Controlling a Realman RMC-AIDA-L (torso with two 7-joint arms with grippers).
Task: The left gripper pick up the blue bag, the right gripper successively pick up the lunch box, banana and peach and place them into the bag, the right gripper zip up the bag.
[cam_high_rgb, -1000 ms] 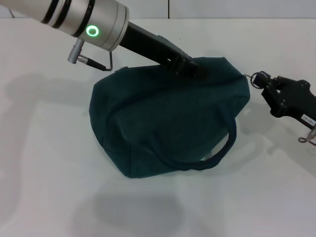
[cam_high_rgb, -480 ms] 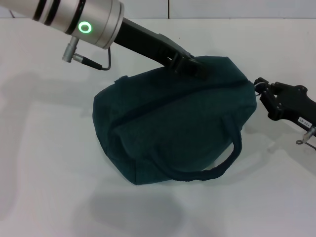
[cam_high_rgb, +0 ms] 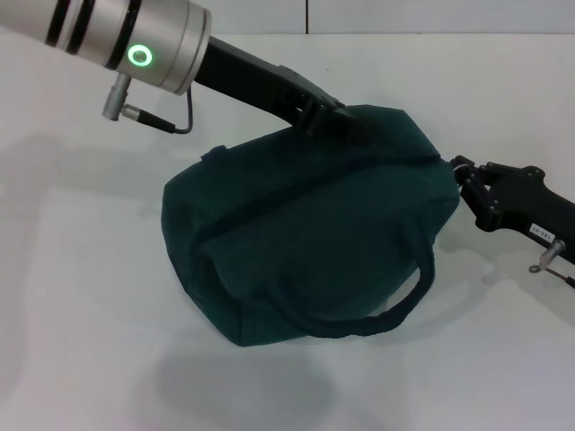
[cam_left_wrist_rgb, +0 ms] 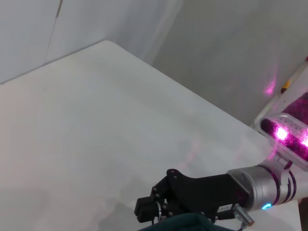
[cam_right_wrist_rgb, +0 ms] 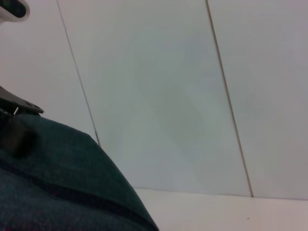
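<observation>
Dark teal cloth makes up the bag (cam_high_rgb: 305,238), which sits as a rounded, bulging mound in the middle of the white tabletop (cam_high_rgb: 81,296). A seam or zip line runs slantwise over its top, and one looped handle (cam_high_rgb: 395,305) hangs down its near side and rests on the tabletop.

The left gripper (cam_high_rgb: 346,126) reaches in from the far left on a silver arm with a glowing green ring (cam_high_rgb: 137,56). Its black jaws are pressed together on the cloth at the upper far edge of the bag, pinching a fold there.

The right gripper (cam_high_rgb: 467,184) comes in from the right, low over the tabletop, with its tip touching the right end of the bag where the seam line finishes. Something small and metallic sits at that tip, and the jaws are pinching it. The left wrist view shows the same right gripper (cam_left_wrist_rgb: 154,211) farther off, black with a silver cuff, at the edge of a sliver of bag cloth. The right wrist view shows teal cloth (cam_right_wrist_rgb: 62,183) close up and part of the black left gripper at the left edge, with a pale wall (cam_right_wrist_rgb: 192,96) behind.
</observation>
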